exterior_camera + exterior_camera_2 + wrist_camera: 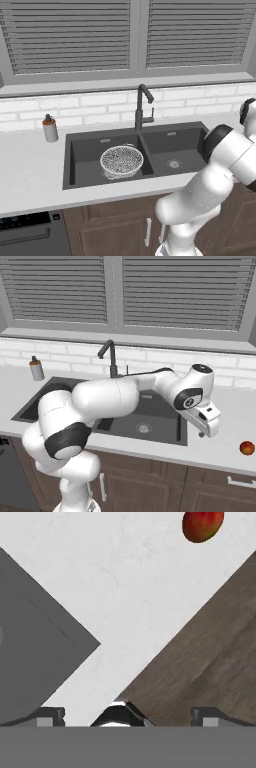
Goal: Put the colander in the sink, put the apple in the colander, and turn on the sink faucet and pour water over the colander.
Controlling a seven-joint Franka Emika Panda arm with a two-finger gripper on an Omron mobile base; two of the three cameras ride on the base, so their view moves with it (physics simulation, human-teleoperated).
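colander (121,161): sits in the left basin of the sink (75,155), upright, rim up, nothing visible inside
sink: dark double basin set in the desk (27,175); silver drain seen in the right basin
faucet (142,106): stands behind the divider between the basins, spout curving forward; no stream visible
apple (247,448): on the desk, well right of the sink, near the front edge — in the hand view it lies at the top (202,525), on white desk just beside the wood cabinet front
jaws (128,717): wide apart, holding nothing; tips at the bottom of the hand view, one over the sink corner, one over the cabinet front
hand: in the right base view it hangs over the desk just right of the sink, between sink and apple, apart from the apple
arm: bends across the front of the sink toward the right
soap bottle (49,128): on the desk left of the sink, by the tiled wall
window blinds (70,35): shut, above the tiles
cabinets (150,481): dark wood, under the desk
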